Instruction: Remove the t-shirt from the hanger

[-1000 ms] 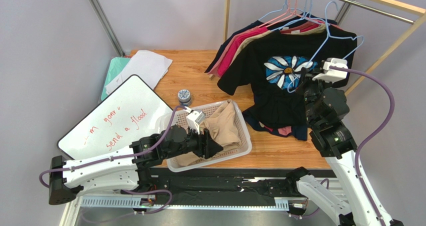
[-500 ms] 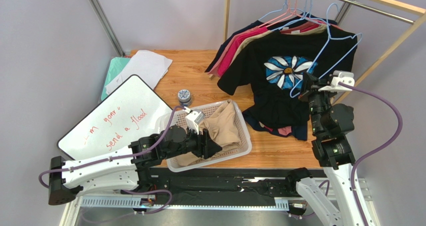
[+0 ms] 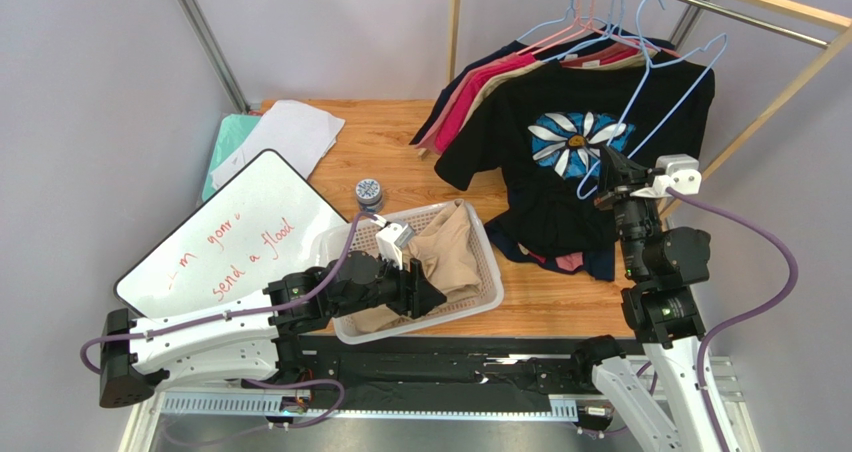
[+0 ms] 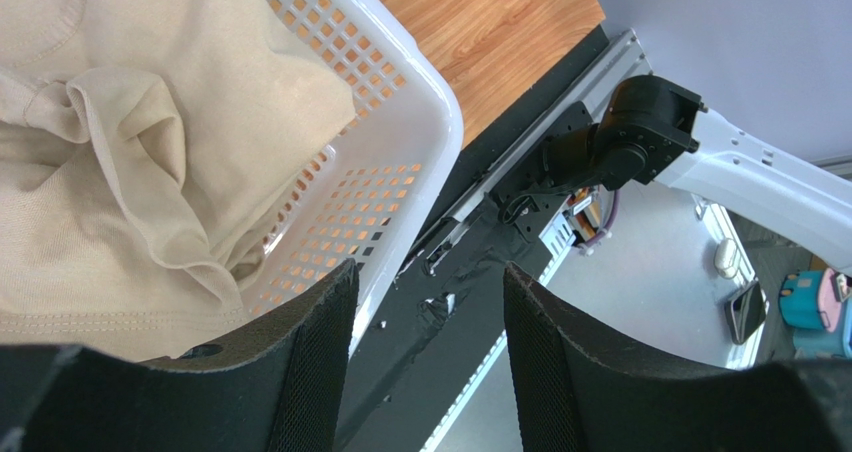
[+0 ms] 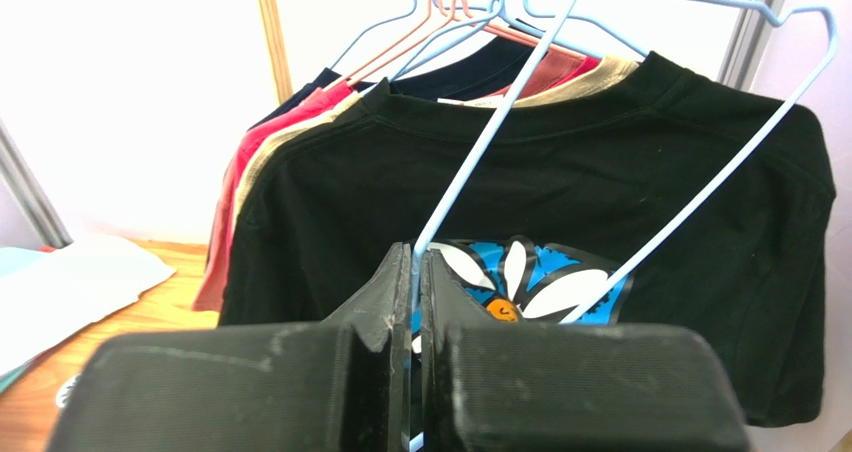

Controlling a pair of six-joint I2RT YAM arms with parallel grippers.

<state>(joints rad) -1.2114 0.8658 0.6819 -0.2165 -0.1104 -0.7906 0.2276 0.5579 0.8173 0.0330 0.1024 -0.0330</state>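
My right hand (image 5: 412,267) is pinched tight on a wire of the light-blue hanger (image 5: 494,122), which rises up and away from its fingertips. Just beyond the hand hangs the black t-shirt (image 5: 600,162) — flower print facing me — with the hanger's wires crossing its front. My left hand (image 4: 425,287) sits half spread, gripping nothing, above the near corner of the white basket (image 4: 420,142); a beige garment (image 4: 120,172) lies inside, just beyond that hand.
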